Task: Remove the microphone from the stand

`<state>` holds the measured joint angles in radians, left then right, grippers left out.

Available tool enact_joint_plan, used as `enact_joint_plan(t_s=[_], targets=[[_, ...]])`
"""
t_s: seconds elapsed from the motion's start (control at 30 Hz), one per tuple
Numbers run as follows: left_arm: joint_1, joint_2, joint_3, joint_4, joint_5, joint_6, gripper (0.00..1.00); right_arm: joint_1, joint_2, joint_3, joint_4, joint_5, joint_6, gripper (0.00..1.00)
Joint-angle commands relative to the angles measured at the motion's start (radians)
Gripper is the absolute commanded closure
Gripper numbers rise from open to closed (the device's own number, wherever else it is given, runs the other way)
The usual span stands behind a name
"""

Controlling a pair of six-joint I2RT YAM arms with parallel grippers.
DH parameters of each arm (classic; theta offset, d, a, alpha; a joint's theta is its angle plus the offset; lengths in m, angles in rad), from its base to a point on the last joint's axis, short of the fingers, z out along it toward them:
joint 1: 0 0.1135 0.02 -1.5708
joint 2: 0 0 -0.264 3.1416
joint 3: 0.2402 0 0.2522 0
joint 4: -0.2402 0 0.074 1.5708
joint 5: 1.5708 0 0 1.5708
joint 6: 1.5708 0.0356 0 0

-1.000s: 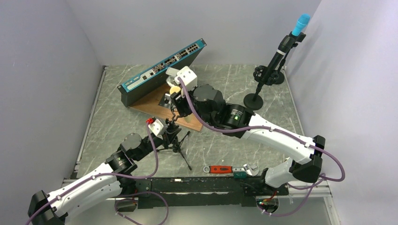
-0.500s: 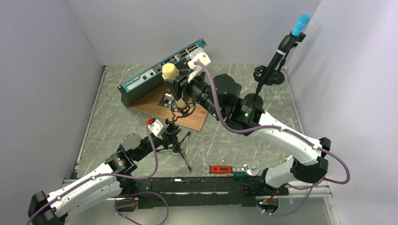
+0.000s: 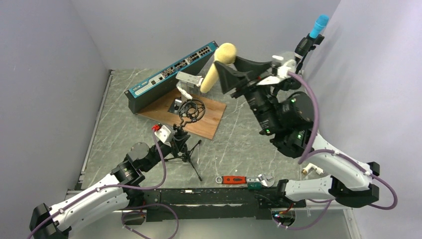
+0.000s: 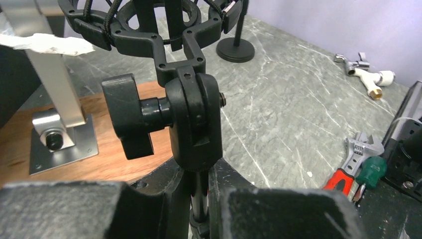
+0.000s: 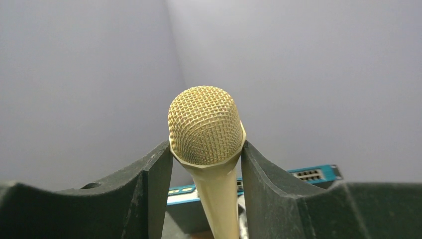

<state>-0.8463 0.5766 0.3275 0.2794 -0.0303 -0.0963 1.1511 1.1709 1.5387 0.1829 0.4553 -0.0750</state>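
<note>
High above stand (image 4: 193, 119), microphone (image 3: 224, 53) now lifted out, right jaws clamping it, left jaws clamping stand

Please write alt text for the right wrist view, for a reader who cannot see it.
A gold microphone, mesh head up, is gripped at the base of its head between two dark fingers. Behind it are plain grey walls, and low down, part of a blue switch.
</note>
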Motion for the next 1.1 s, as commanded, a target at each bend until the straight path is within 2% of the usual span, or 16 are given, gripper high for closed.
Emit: enact_joint_plan(t_s=[0.0, 0.13, 0.23, 0.3, 0.4, 0.47, 0.53, 0.6, 0.73, 0.87, 0.93, 1.07], targets=[[0.002, -0.013, -0.013, -0.122, -0.153, -0.049, 1.0, 0.004, -0.078, -0.11, 0.199, 0.219, -0.118, 1.0], [0.0, -0.058, -0.023, -0.149, -0.242, -0.053, 1.0, 0.003, -0.117, -0.218, 0.2, 0.431, -0.254, 1.0], [0.002, -0.085, -0.038, -0.156, -0.308, -0.057, 1.0, 0.0, -0.121, -0.293, 0.103, 0.573, -0.27, 1.0], [0.002, -0.095, -0.046, -0.155, -0.331, -0.058, 1.0, -0.003, -0.113, -0.333, -0.026, 0.616, -0.222, 1.0], [0.001, -0.098, -0.053, -0.156, -0.352, -0.065, 1.0, -0.018, -0.072, -0.34, -0.318, 0.662, -0.042, 1.0], [0.001, -0.098, -0.056, -0.159, -0.369, -0.074, 1.0, -0.051, -0.04, -0.319, -0.561, 0.632, 0.132, 1.0], [0.001, -0.101, -0.06, -0.155, -0.38, -0.081, 1.0, -0.122, -0.005, -0.29, -0.704, 0.498, 0.265, 1.0], [0.002, -0.101, -0.067, -0.144, -0.385, -0.081, 0.99, -0.212, 0.048, -0.262, -0.844, 0.366, 0.336, 1.0], [0.001, -0.083, -0.05, -0.162, -0.427, -0.098, 0.97, -0.276, 0.198, -0.196, -1.064, 0.36, 0.412, 1.0], [0.001, -0.072, -0.045, -0.16, -0.431, -0.106, 0.95, -0.318, 0.297, -0.194, -1.136, 0.275, 0.403, 1.0], [0.002, -0.069, -0.046, -0.155, -0.428, -0.106, 0.94, -0.341, 0.328, -0.219, -1.125, 0.192, 0.387, 1.0], [0.001, -0.071, -0.041, -0.166, -0.433, -0.112, 0.92, -0.358, 0.362, -0.276, -1.053, 0.12, 0.343, 1.0]])
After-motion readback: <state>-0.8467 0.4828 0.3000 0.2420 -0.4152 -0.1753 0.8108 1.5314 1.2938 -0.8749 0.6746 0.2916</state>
